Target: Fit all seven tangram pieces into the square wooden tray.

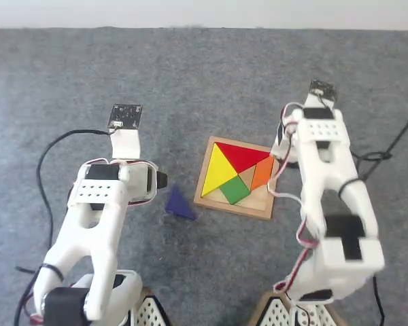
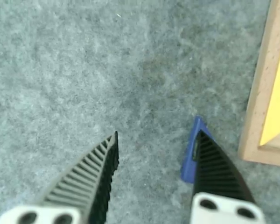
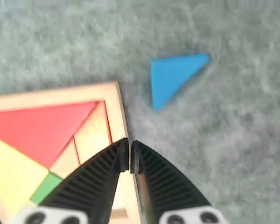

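The square wooden tray (image 1: 264,206) lies mid-table and holds a red triangle (image 1: 243,155), a yellow triangle (image 1: 219,171), a green square (image 1: 235,189) and an orange piece (image 1: 262,173). A dark blue piece (image 1: 180,204) rests on the carpet left of the tray. In the left wrist view my left gripper (image 2: 157,135) is open low over the carpet, one finger (image 2: 214,163) overlapping the dark blue piece (image 2: 190,156) from the tray side. My right gripper (image 3: 129,144) is shut on nothing over the tray's rim (image 3: 115,105). A light blue triangle (image 3: 172,77) lies on the carpet just beyond it.
Grey carpet covers the table. The left arm (image 1: 98,204) and the right arm (image 1: 330,183) flank the tray. Cables trail at the far left (image 1: 47,170) and far right (image 1: 387,149). The carpet beyond the tray is open.
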### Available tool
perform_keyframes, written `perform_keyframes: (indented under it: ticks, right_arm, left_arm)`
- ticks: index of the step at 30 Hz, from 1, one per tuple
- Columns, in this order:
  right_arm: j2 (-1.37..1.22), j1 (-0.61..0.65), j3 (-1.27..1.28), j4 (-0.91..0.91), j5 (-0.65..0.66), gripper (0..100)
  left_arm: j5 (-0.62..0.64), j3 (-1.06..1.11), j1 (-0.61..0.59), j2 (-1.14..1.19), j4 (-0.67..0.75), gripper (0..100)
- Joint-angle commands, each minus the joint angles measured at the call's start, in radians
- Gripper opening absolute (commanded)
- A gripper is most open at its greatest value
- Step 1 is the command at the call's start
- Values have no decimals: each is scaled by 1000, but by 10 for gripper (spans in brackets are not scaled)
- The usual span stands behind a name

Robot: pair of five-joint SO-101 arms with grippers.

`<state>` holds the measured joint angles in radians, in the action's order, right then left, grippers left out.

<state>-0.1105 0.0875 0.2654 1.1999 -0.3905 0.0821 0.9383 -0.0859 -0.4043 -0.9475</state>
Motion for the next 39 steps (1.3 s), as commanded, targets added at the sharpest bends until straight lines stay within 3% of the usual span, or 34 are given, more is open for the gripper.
perform_keyframes:
  ticks: [1, 5, 8, 11, 14, 19, 23, 29, 39]
  right_arm:
    - [177, 47, 80, -39, -6, 9]
    - [193, -21, 84, -145, -3, 59]
    - [122, -79, 18, -173, -23, 225]
    - [-4, -76, -87, -131, -190, 329]
    - [-124, -61, -198, -97, -393, 286]
    - [-295, -18, -370, -90, -430, 256]
    - [-397, -21, -460, -58, -542, 255]
    - [-484, -54, -580, 31, -545, 222]
    - [-504, -81, -589, 24, -552, 219]
  left_arm:
    - [8, -24, -6, -29, 20, 254]
    - [8, -22, -9, -29, 20, 254]
    - [8, -22, -11, -29, 20, 254]
    - [8, -22, -9, -29, 20, 254]
    - [8, -22, -11, -29, 20, 254]
    - [8, -22, -11, -29, 20, 254]
    - [6, -22, -11, -29, 20, 254]
    - [5, -22, -8, -29, 20, 254]
    - [5, -22, -11, -29, 20, 254]
